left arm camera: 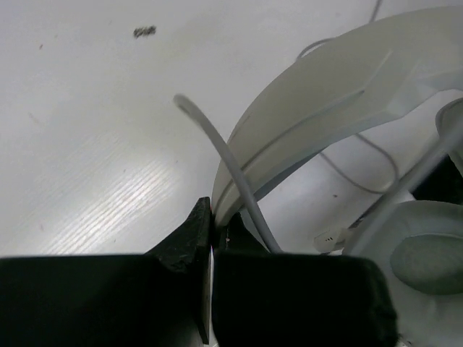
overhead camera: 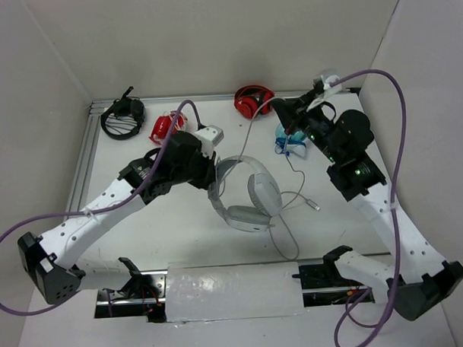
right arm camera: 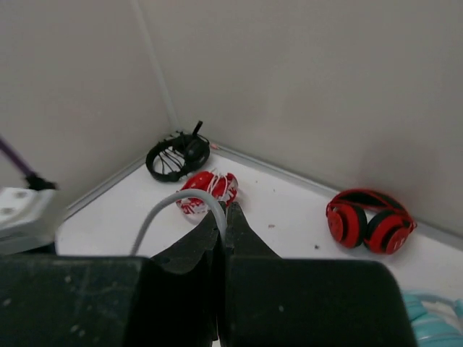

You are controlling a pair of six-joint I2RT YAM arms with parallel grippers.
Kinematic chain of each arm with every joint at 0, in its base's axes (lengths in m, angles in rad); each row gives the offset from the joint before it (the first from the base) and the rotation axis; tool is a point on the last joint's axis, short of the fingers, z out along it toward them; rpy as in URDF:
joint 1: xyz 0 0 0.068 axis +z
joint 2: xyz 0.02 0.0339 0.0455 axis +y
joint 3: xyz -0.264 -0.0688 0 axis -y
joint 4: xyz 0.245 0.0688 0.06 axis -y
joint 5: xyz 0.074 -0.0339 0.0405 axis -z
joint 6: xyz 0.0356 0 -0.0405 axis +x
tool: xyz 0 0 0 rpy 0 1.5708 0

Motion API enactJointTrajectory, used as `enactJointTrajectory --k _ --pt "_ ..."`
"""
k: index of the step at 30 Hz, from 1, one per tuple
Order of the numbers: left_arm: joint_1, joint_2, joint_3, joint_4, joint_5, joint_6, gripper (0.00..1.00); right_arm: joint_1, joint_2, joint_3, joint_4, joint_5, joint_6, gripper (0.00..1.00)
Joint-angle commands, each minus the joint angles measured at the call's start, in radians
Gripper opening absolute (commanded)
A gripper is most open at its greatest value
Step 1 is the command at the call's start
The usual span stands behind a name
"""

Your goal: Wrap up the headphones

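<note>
**Top camera:** Finds the headphones point(overhead camera: 251, 196) at the centre of the tabletop point(overhead camera: 180, 221), headband arched toward 10 o'clock, earcups toward 4 o'clock. Traces the thin grey cable point(overhead camera: 302, 192) looping off toward 5 o'clock, with another stretch climbing toward 1 o'clock. Places the left end effector point(overhead camera: 214, 182) against the headband and the right end effector point(overhead camera: 281, 105) at 1 o'clock, near small light-blue headphones point(overhead camera: 291, 139). Picks out red headphones point(overhead camera: 252, 102) at 12 o'clock, plus a red-and-white bundle point(overhead camera: 163, 128) and a black headset point(overhead camera: 123, 116) toward 10 o'clock.

**Left wrist:** Shows the left end effector point(left arm camera: 211, 238) pressed closed on the lower edge of the headphones' point(left arm camera: 325, 94) headband, the cable point(left arm camera: 231, 170) crossing just beside the tips, one earcup at 4 o'clock.

**Right wrist:** Shows the right end effector point(right arm camera: 223, 217) pinched closed on the cable point(right arm camera: 155, 213), bending away toward 9 o'clock. Takes in the black headset point(right arm camera: 177, 155) and the red-and-white bundle point(right arm camera: 210, 191) beyond the tips, the red headphones point(right arm camera: 369, 220) at 3 o'clock.
</note>
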Motion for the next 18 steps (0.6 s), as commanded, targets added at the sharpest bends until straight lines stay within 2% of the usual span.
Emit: enactJointTrajectory --k 1,4,6,8,11,13,15,18 --pt "-0.006 0.007 0.079 0.010 -0.104 -0.081 0.00 0.032 -0.081 -0.039 0.018 0.022 -0.059 0.00" --pt "-0.005 0.018 0.079 0.005 -0.163 -0.103 0.00 0.052 -0.187 -0.164 0.046 0.051 -0.058 0.00" --pt "0.006 0.034 0.095 -0.034 -0.257 -0.150 0.00 0.052 -0.267 -0.208 0.041 0.123 -0.024 0.00" --pt "0.041 0.072 0.134 -0.080 -0.285 -0.210 0.00 0.049 -0.348 -0.253 0.017 0.161 0.014 0.00" --pt "0.092 0.110 0.157 -0.068 -0.286 -0.201 0.00 0.037 -0.429 -0.319 0.030 0.230 0.060 0.00" --pt "0.107 0.145 0.190 -0.094 -0.291 -0.207 0.00 0.028 -0.439 -0.298 0.008 0.267 0.046 0.00" --pt "0.124 0.172 0.201 -0.108 -0.295 -0.204 0.00 0.005 -0.424 -0.228 -0.087 0.301 0.052 0.00" --pt "0.150 0.195 0.200 -0.081 -0.228 -0.161 0.00 -0.027 -0.413 -0.243 -0.092 0.263 0.060 0.00"
